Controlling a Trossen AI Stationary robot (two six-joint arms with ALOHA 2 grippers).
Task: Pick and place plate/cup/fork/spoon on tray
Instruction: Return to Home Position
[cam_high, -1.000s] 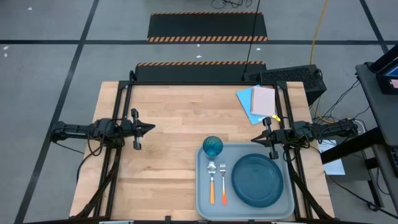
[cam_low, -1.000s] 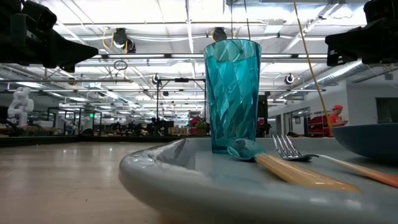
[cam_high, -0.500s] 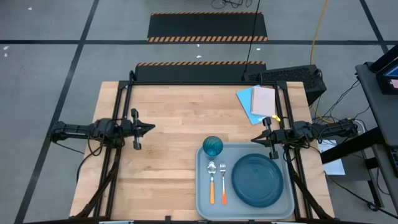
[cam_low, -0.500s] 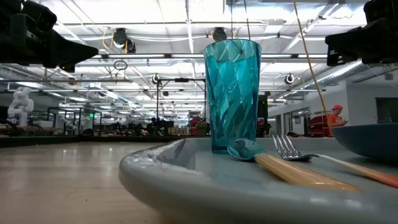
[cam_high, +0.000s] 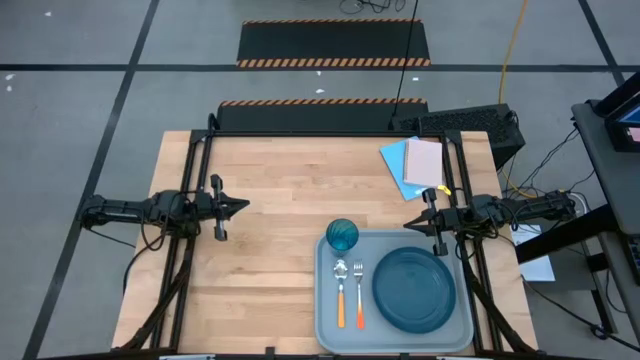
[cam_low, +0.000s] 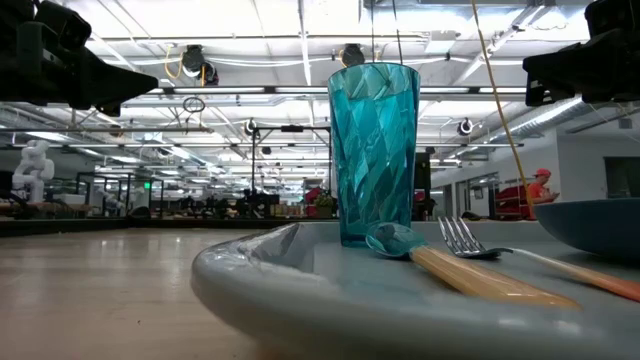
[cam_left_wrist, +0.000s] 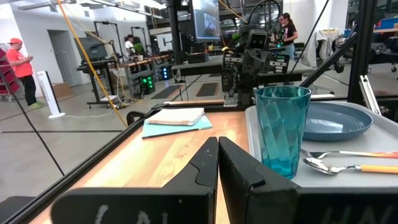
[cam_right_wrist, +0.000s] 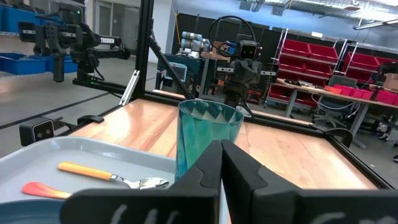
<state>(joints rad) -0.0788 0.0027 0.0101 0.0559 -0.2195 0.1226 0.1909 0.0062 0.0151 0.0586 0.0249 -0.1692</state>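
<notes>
From where I stood, the job looked finished: the tray (cam_high: 395, 335) sat at the near right part of the bench (cam_high: 280, 200) with every piece already on it. The plate (cam_high: 413, 290) filled the tray's right half, the cup (cam_high: 342, 236) stood upright in its far left corner, and the spoon (cam_high: 340, 292) and the fork (cam_high: 358, 290) lay side by side between cup and plate, orange handles toward the near edge, the spoon on the outer side. Neither arm was carrying anything. The left gripper (cam_high: 238, 206) hung above the bare wood well apart from the tray on the left side of the bench, its two dark fingers (cam_left_wrist: 202, 165) pressed together with nothing between them. The right gripper (cam_high: 411, 223) hovered just beyond the tray's far right corner, near the blue and pink sheets (cam_high: 415, 165), and its fingers (cam_right_wrist: 208, 168) were likewise closed tight and empty. I judged the placing step to be done, with both arms drawn back in what looked like a resting pose. If anything remained, it would only be to leave the arms parked clear of the tray and avoid knocking the tall cup, which seemed the easiest piece to tip.
</notes>
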